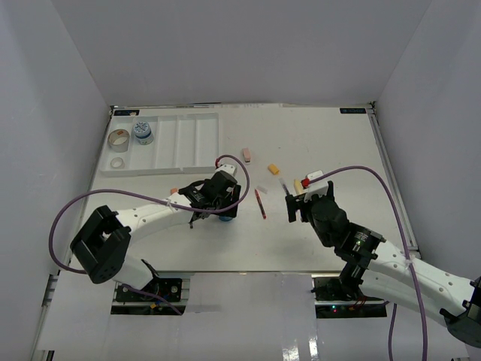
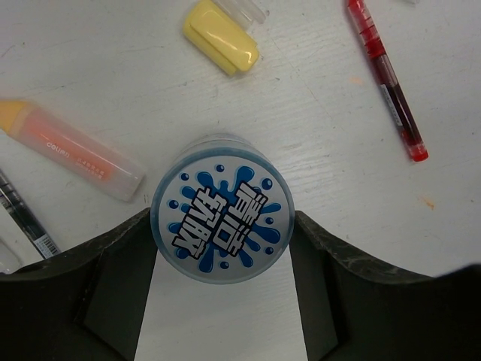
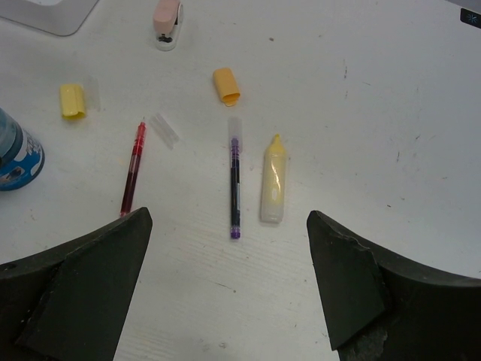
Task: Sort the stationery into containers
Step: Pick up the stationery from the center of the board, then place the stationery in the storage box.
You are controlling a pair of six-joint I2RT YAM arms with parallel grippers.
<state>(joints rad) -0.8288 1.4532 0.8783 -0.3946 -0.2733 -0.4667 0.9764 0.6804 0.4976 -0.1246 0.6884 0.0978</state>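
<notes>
A blue-white round tub (image 2: 222, 203) stands on the table between the fingers of my left gripper (image 2: 222, 226), which press on both its sides; the gripper also shows in the top view (image 1: 224, 204). A yellow eraser (image 2: 222, 37), an orange marker (image 2: 75, 150) and a red pen (image 2: 387, 79) lie around the tub. My right gripper (image 3: 228, 218) is open and empty above a dark pen (image 3: 234, 180) and a pale yellow marker (image 3: 273, 182). The white compartment tray (image 1: 188, 139) at the far left holds two tape rolls (image 1: 118, 138) and a second tub (image 1: 142, 133).
A pink mini stapler, an orange cap (image 3: 226, 85) and a clear cap (image 3: 165, 129) lie beyond the right gripper. White walls enclose the table. Purple cables loop from both arms.
</notes>
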